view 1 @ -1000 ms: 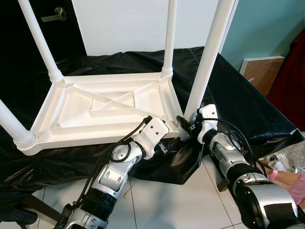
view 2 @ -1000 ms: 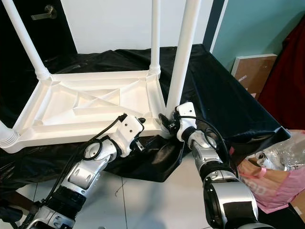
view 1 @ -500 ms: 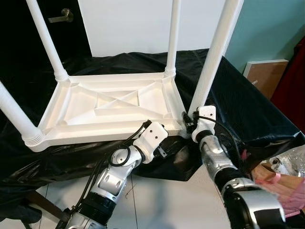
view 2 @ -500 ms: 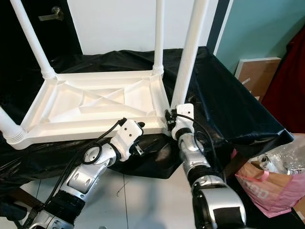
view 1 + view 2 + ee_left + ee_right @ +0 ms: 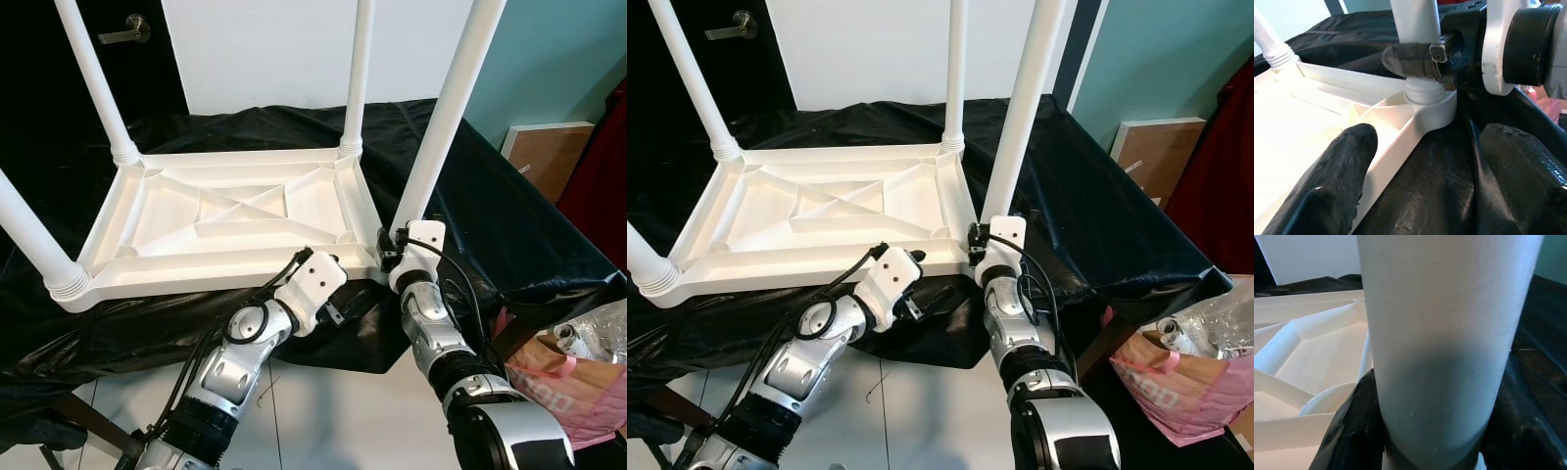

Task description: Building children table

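Centrally in the left eye view we see the overturned children's table top (image 5: 225, 220), white and ribbed, lying underside up on a black sheet (image 5: 490, 211) that covers a low surface, with four white legs rising from its corners. We attend to the near-right leg (image 5: 446, 113), whose long axis runs nearly upright, leaning slightly toward the upper right of the frame, from its threaded socket (image 5: 1429, 100) at the lower centre-right. We find the right gripper (image 5: 390, 255) clenched around the base of this leg, just above the socket; in the right wrist view its black fingers (image 5: 1354, 431) wrap both sides of the white shaft. We place the left gripper (image 5: 338, 308) lower and to the left, just beside the table top's near edge and apart from the leg, with its two fingers (image 5: 1337, 186) spread and holding nothing. We judge the right arm to be the nearer one for any turning of the leg, which would go about that upright axis, while the left may steady the frame. At the lower right corner sits a pink bag (image 5: 578, 377).
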You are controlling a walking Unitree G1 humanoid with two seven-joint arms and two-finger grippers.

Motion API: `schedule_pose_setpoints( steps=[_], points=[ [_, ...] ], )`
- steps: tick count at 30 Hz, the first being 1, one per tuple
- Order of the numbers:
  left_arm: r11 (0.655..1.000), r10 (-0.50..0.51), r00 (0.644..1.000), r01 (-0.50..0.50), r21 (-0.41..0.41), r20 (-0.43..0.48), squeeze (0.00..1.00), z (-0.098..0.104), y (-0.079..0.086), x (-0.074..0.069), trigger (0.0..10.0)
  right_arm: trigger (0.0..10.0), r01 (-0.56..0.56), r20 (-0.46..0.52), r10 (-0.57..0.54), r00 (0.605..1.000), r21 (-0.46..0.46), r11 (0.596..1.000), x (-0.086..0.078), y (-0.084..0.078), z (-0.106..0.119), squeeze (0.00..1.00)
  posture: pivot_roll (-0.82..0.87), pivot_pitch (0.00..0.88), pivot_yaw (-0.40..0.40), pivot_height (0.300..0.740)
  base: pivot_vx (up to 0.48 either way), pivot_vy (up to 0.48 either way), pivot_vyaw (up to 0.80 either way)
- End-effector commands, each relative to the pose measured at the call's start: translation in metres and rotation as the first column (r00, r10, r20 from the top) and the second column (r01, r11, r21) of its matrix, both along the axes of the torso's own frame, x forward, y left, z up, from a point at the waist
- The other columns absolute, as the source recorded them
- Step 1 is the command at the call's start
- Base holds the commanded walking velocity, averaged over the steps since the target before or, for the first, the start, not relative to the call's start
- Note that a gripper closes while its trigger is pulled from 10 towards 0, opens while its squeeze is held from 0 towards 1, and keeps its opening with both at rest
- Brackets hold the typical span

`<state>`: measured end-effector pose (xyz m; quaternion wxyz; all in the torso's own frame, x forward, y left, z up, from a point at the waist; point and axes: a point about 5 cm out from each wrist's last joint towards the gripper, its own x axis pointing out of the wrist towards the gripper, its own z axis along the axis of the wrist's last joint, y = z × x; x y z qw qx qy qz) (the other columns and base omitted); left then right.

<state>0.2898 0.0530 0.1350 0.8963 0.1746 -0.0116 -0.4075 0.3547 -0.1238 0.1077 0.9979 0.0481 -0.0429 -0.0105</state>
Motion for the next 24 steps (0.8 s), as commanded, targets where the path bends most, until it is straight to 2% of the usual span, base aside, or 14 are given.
schedule_pose_setpoints(
  steps=[1, 6, 7, 8, 9, 19, 21, 24],
  points=[
    [1.0, 0.013, 1.0, -0.013, 0.007, -0.009, 0.0, -0.003, 0.001, -0.001, 10.0, 10.0, 0.029, -0.069, -0.027, 0.997, 0.038, 0.999, -0.007, -0.005, -0.017, 0.0, 0.02, 0.0, -0.041, 0.74, 0.0, 0.0, 0.0],
    [1.0, 0.011, 1.0, -0.011, 0.007, -0.009, 0.0, -0.002, 0.0, -0.001, 10.0, 10.0, 0.009, -0.022, -0.008, 1.0, 0.024, 1.0, -0.005, -0.008, -0.01, 0.0, 0.02, 0.0, -0.037, 0.74, 0.0, 0.0, 0.0],
    [1.0, 0.007, 1.0, -0.007, 0.006, -0.009, 0.0, -0.002, -0.001, -0.001, 10.0, 10.0, -0.004, -0.011, 0.004, 1.0, 0.018, 1.0, -0.005, -0.012, -0.008, 0.46, 0.01, 0.0, -0.036, 0.74, 0.0, 0.0, 0.0],
    [1.0, 0.007, 1.0, -0.007, 0.006, -0.009, 0.0, -0.002, -0.001, -0.001, 10.0, 10.0, -0.004, -0.011, 0.004, 1.0, 0.018, 1.0, -0.005, -0.012, -0.008, 0.46, 0.01, 0.0, -0.036, 0.74, 0.0, 0.0, 0.0],
    [1.0, 0.005, 1.0, -0.005, 0.007, -0.009, 0.0, -0.002, -0.001, -0.001, 10.0, 10.0, -0.016, -0.004, 0.016, 1.0, 0.022, 1.0, -0.004, -0.015, -0.006, 1.0, 0.01, 0.0, -0.036, 0.74, 0.0, 0.0, 0.0],
    [1.0, 0.005, 1.0, -0.005, 0.004, -0.013, 0.0, -0.002, -0.002, -0.003, 10.0, 10.0, -0.181, 0.047, 0.182, 0.982, -0.021, 0.983, -0.007, -0.027, 0.0, 1.0, 0.01, 0.0, -0.041, 0.74, 0.0, 0.0, 0.0],
    [1.0, 0.006, 1.0, -0.006, 0.004, -0.013, 0.0, -0.002, -0.002, -0.003, 10.0, 10.0, -0.308, 0.029, 0.309, 0.951, -0.043, 0.951, -0.009, -0.029, -0.002, 0.0, 0.01, 0.0, -0.039, 0.74, 0.0, 0.0, 0.0],
    [1.0, 0.004, 1.0, -0.004, 0.004, -0.015, 0.0, -0.002, -0.002, -0.003, 10.0, 10.0, -0.393, 0.008, 0.395, 0.919, -0.083, 0.916, -0.011, -0.031, -0.004, 0.0, 0.01, 0.0, -0.037, 0.74, 0.0, 0.0, 0.0]
  ],
)
